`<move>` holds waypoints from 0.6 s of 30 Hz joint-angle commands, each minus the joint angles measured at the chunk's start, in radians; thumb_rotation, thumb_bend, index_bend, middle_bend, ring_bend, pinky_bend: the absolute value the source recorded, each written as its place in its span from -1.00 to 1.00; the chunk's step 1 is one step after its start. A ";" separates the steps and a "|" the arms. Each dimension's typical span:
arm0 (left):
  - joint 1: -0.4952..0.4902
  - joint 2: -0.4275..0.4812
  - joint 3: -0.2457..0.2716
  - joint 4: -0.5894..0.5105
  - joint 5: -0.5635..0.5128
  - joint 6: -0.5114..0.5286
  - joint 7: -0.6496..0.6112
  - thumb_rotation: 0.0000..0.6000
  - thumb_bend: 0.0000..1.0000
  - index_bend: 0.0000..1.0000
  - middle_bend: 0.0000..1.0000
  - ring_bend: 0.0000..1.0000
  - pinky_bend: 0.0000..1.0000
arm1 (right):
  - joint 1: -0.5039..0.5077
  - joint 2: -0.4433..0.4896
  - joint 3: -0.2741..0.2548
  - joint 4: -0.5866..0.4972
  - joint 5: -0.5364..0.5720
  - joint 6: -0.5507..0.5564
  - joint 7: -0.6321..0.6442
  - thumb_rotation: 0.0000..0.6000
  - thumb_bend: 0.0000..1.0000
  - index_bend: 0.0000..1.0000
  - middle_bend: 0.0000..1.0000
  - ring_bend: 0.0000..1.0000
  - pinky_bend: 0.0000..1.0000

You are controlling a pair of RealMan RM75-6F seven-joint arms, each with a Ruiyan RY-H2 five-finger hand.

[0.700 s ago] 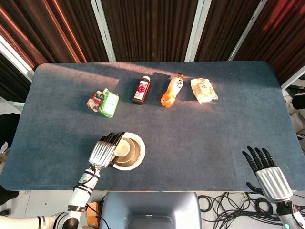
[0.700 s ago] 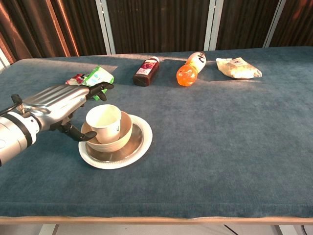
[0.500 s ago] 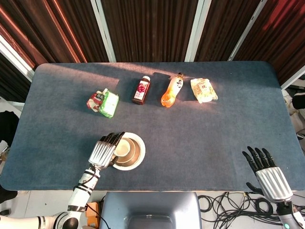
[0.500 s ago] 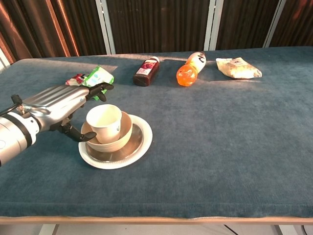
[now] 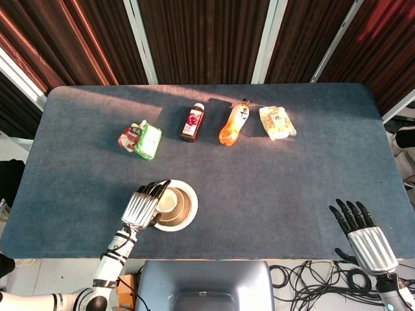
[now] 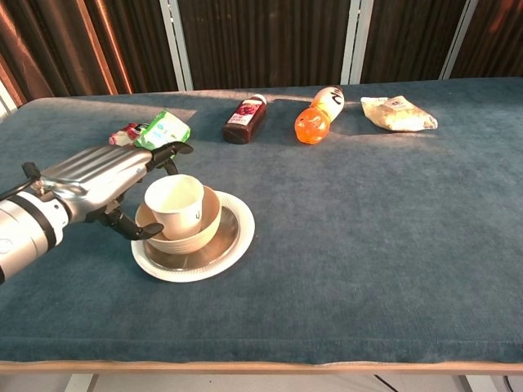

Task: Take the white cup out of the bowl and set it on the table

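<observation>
The white cup (image 6: 173, 204) stands upright in a tan bowl (image 6: 196, 236), which sits on a white plate (image 6: 235, 242) near the table's front left. My left hand (image 6: 98, 175) is at the cup's left side. Its fingers (image 6: 167, 149) reach behind the cup and its thumb lies low by the bowl's left wall. I see no firm grip. The head view shows the left hand (image 5: 141, 206) partly over the cup (image 5: 166, 201). My right hand (image 5: 363, 236) hovers over the table's front edge near the right corner, fingers spread and holding nothing.
Across the back lie a green and red snack pack (image 5: 141, 138), a dark red juice bottle (image 5: 191, 123), an orange drink bottle (image 5: 234, 123) on its side and a pale snack bag (image 5: 277, 122). The table's front edge runs just below the plate (image 5: 192, 208).
My left hand has barely moved. The cup, the bowl and the right hand have not moved.
</observation>
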 commanded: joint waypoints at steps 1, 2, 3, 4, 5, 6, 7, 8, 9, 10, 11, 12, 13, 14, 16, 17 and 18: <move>0.000 -0.008 0.003 0.010 0.004 0.000 -0.005 1.00 -0.44 -0.73 -0.39 -0.52 -0.30 | -0.002 0.002 -0.003 0.003 -0.001 0.000 0.003 1.00 -1.00 -1.00 -1.00 -1.00 -0.89; 0.002 -0.009 0.006 0.012 0.008 0.003 -0.010 1.00 -0.44 -0.70 -0.35 -0.48 -0.28 | 0.001 -0.002 -0.002 0.001 -0.004 -0.002 0.002 1.00 -1.00 -1.00 -1.00 -1.00 -0.89; 0.001 -0.011 0.005 0.015 0.012 0.003 -0.012 1.00 -0.44 -0.68 -0.32 -0.45 -0.26 | 0.001 -0.001 0.000 -0.001 -0.003 0.000 -0.001 1.00 -1.00 -1.00 -1.00 -1.00 -0.89; 0.000 -0.015 0.004 0.018 0.015 0.004 -0.015 1.00 -0.44 -0.66 -0.29 -0.43 -0.24 | -0.001 0.002 -0.001 -0.001 -0.002 0.002 0.001 1.00 -1.00 -1.00 -1.00 -1.00 -0.89; 0.000 -0.018 0.003 0.024 0.020 0.008 -0.021 1.00 -0.44 -0.63 -0.25 -0.39 -0.22 | -0.001 0.002 -0.002 0.000 -0.004 0.001 0.002 1.00 -1.00 -1.00 -1.00 -1.00 -0.89; 0.001 -0.021 0.003 0.029 0.026 0.011 -0.026 1.00 -0.44 -0.59 -0.21 -0.35 -0.19 | 0.000 0.001 -0.001 -0.002 -0.002 -0.001 0.000 1.00 -1.00 -1.00 -1.00 -1.00 -0.89; 0.002 -0.023 0.003 0.033 0.032 0.015 -0.032 1.00 -0.44 -0.57 -0.18 -0.33 -0.18 | -0.002 0.002 -0.002 0.003 -0.001 0.001 0.002 1.00 -1.00 -1.00 -1.00 -1.00 -0.89; 0.003 -0.025 0.002 0.036 0.039 0.020 -0.039 1.00 -0.43 -0.53 -0.15 -0.30 -0.15 | -0.002 0.001 -0.003 0.004 -0.004 0.002 0.003 1.00 -1.00 -1.00 -1.00 -1.00 -0.89; 0.005 -0.025 0.002 0.037 0.045 0.024 -0.045 1.00 -0.43 -0.51 -0.12 -0.28 -0.14 | -0.001 0.000 -0.002 0.003 -0.003 0.001 0.002 1.00 -1.00 -1.00 -1.00 -1.00 -0.89; 0.006 -0.024 0.002 0.037 0.050 0.028 -0.050 1.00 -0.43 -0.49 -0.10 -0.27 -0.12 | -0.002 0.002 -0.003 0.005 -0.002 0.002 0.004 1.00 -1.00 -1.00 -1.00 -1.00 -0.89; 0.009 -0.021 0.002 0.033 0.057 0.033 -0.056 1.00 -0.43 -0.46 -0.08 -0.25 -0.11 | 0.000 -0.001 -0.002 0.003 -0.003 -0.002 0.000 1.00 -1.00 -1.00 -1.00 -1.00 -0.89; 0.010 -0.017 0.002 0.029 0.062 0.036 -0.060 1.00 -0.42 -0.44 -0.07 -0.24 -0.11 | -0.001 0.000 -0.002 0.002 -0.002 -0.001 -0.001 1.00 -1.00 -1.00 -1.00 -1.00 -0.89; 0.013 -0.012 0.003 0.021 0.065 0.039 -0.065 1.00 -0.42 -0.43 -0.06 -0.23 -0.10 | -0.001 0.001 -0.002 0.003 -0.002 -0.001 -0.001 1.00 -1.00 -1.00 -1.00 -1.00 -0.89; 0.016 -0.001 0.001 0.009 0.068 0.041 -0.074 1.00 -0.42 -0.42 -0.05 -0.22 -0.10 | 0.000 -0.001 -0.002 0.001 -0.002 -0.002 -0.003 1.00 -1.00 -1.00 -1.00 -1.00 -0.89; 0.021 0.022 0.000 -0.016 0.071 0.044 -0.081 1.00 -0.43 -0.41 -0.03 -0.21 -0.10 | -0.001 0.000 -0.002 0.002 -0.001 -0.002 -0.003 1.00 -1.00 -1.00 -1.00 -1.00 -0.89; 0.025 0.039 -0.001 -0.034 0.071 0.046 -0.083 1.00 -0.43 -0.41 -0.02 -0.20 -0.10 | 0.000 -0.001 -0.002 0.002 -0.002 -0.003 -0.004 1.00 -1.00 -1.00 -1.00 -1.00 -0.89; 0.030 0.056 -0.002 -0.053 0.072 0.052 -0.085 1.00 -0.42 -0.41 -0.01 -0.19 -0.10 | -0.001 -0.001 -0.002 0.002 -0.001 -0.002 -0.004 1.00 -1.00 -1.00 -1.00 -1.00 -0.89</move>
